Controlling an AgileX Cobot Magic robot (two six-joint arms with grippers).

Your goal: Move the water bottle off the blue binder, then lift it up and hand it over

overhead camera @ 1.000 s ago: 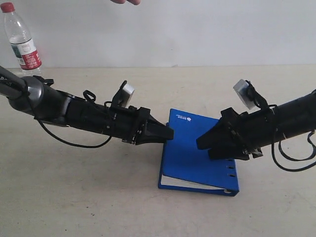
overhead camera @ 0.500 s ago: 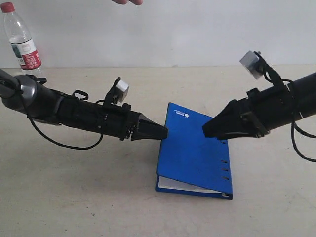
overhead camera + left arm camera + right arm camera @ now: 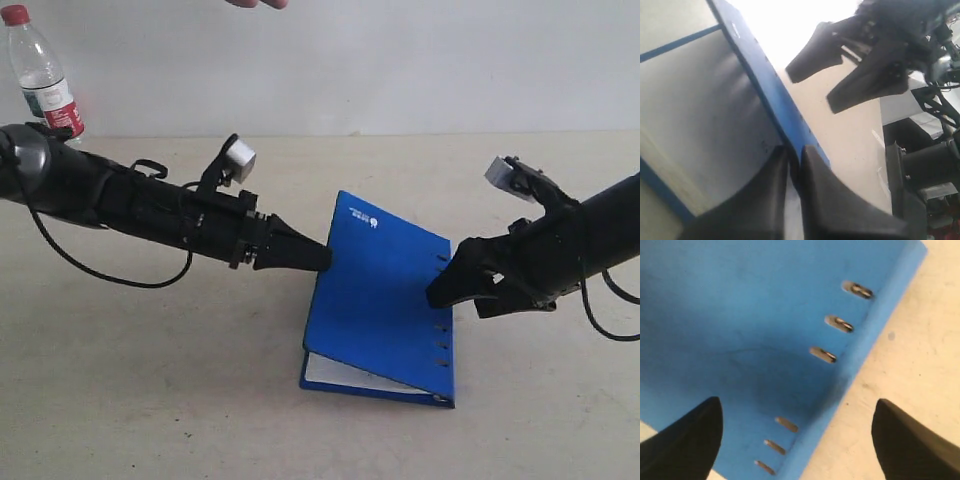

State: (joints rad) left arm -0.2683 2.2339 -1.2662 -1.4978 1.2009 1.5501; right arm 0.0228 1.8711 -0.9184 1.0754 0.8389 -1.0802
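blue binder (image 3: 385,290): smooth matt plastic cover | rivets (image 3: 835,324): shiny metal | water bottle (image 3: 38,70): clear plastic

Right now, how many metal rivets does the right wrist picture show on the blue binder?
6, along the spine edge of the blue binder: three rivets in one group, three in a second group further along. More may lie outside the picture.

A pale beige table (image 3: 150,400) is carrying everything here, its matte top running back to a plain white wall (image 3: 420,60). The blue binder (image 3: 385,300) is lying a little right of the middle. Its top cover is tilted, its left edge raised with white pages (image 3: 340,372) showing at the near edge. The water bottle (image 3: 42,75) is standing upright at the far left rear, well apart from it — its base is hidden.
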